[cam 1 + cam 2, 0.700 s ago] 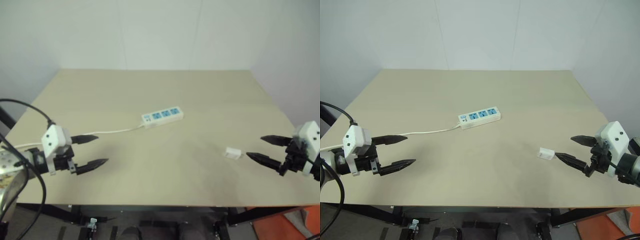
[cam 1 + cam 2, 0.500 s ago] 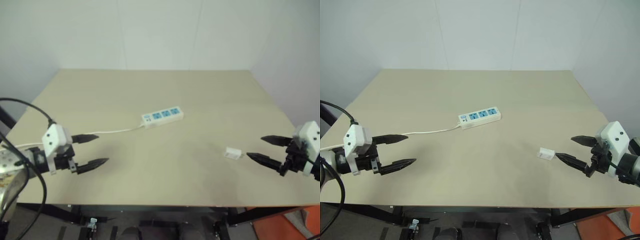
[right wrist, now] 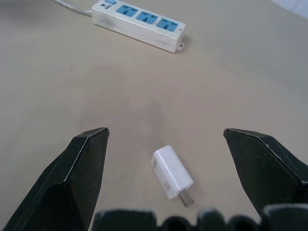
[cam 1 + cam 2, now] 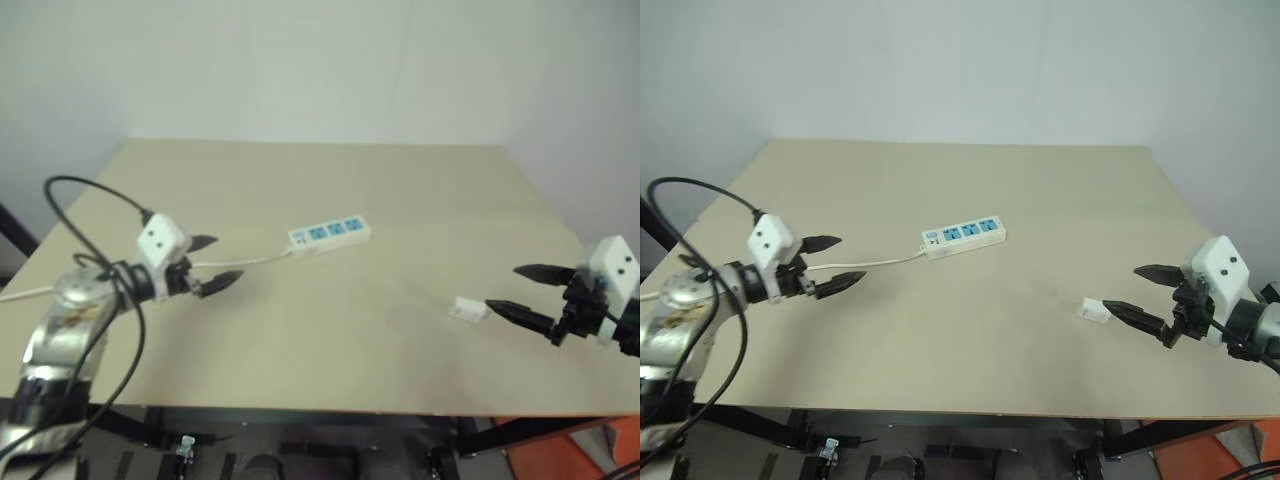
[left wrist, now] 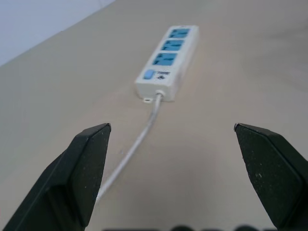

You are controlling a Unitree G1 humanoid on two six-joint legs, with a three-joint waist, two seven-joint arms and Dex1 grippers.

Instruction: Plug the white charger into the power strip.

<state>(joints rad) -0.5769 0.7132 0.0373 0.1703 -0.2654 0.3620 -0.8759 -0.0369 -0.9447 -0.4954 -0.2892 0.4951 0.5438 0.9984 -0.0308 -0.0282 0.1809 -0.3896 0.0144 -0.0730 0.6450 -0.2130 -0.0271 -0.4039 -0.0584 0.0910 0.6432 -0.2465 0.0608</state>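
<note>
Both grippers spread: right gripper (image 4: 1137, 294) near white charger (image 4: 1094, 309), left gripper (image 4: 837, 262) facing power strip (image 4: 964, 238); label unreadable.

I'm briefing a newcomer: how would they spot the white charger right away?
On the tan table, look near the right gripper. The white charger lies there on its side, away from the power strip: a small boxy plug, far shorter, without blue sockets.

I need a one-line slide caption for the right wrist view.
Open right gripper frames the white charger lying on the table, power strip beyond.
</note>
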